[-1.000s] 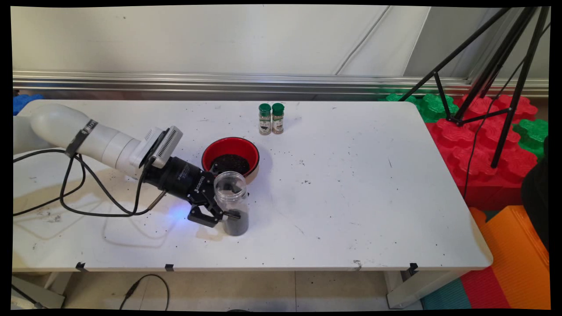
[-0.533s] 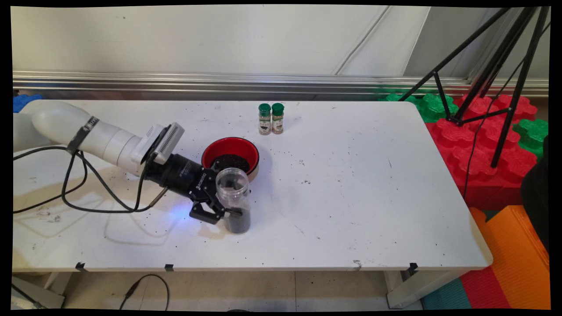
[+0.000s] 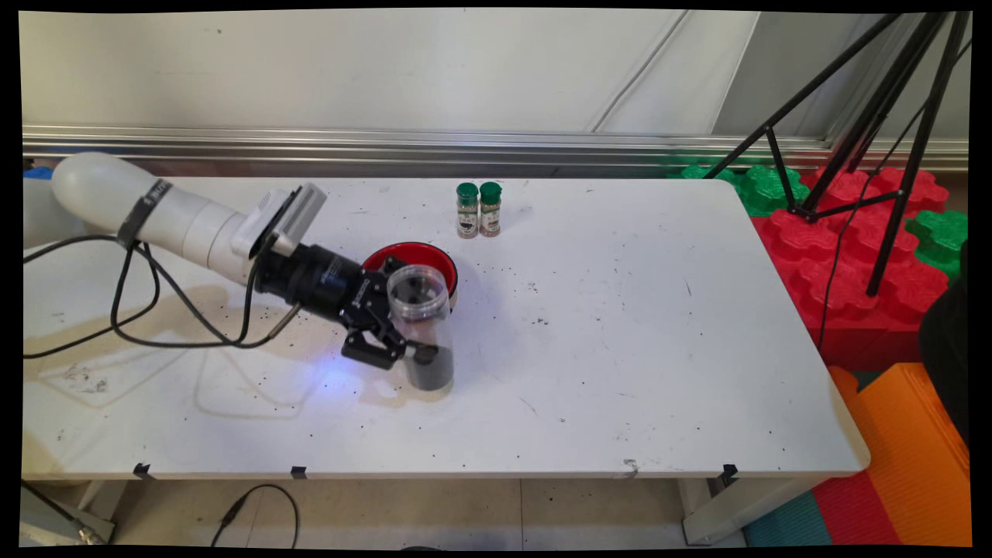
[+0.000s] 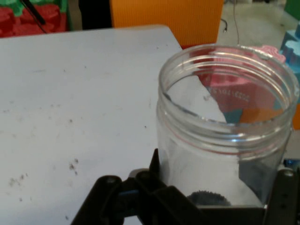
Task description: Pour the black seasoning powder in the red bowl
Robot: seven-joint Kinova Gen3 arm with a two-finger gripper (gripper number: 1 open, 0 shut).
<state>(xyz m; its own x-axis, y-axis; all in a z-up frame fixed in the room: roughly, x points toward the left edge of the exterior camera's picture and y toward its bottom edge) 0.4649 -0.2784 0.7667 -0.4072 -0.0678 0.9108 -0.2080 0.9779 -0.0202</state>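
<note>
**Observer:** Grip report, please. What is in your hand?

**Me:** My gripper (image 3: 413, 329) is clamped on a clear plastic jar (image 3: 419, 310), one finger on either side of its body, below the threaded neck. The jar has no lid. A layer of dark grains lies in its bottom, and the upper part is empty.

**Observer:** Where is the jar?

**Me:** It is over the white table (image 3: 620, 349), left of centre, just in front of the red bowl (image 3: 447, 269). In the main view its mouth overlaps the bowl's near rim. The bowl holds the same sort of dark stuff. I cannot tell whether the jar's base touches the table or hangs just above it.

**Observer:** Is it upright?

**Me:** Nearly. It leans a little, with its mouth towards the bowl.

**Observer:** What calls for care?

**Me:** The mouth is open, so I judge that any jerk or extra tilt could send grains out. Loose specks already dot the table. The wall is thin plastic and smooth, so I want firm, even pressure from both fingers, enough to stop slipping without denting it. I also want slow wrist motion, and I must mind the bowl's rim beside the jar.

**Observer:** Anything else nearby?

**Me:** Two green-capped spice bottles (image 3: 478, 209) stand together beyond the bowl, well apart from my hand.
</note>
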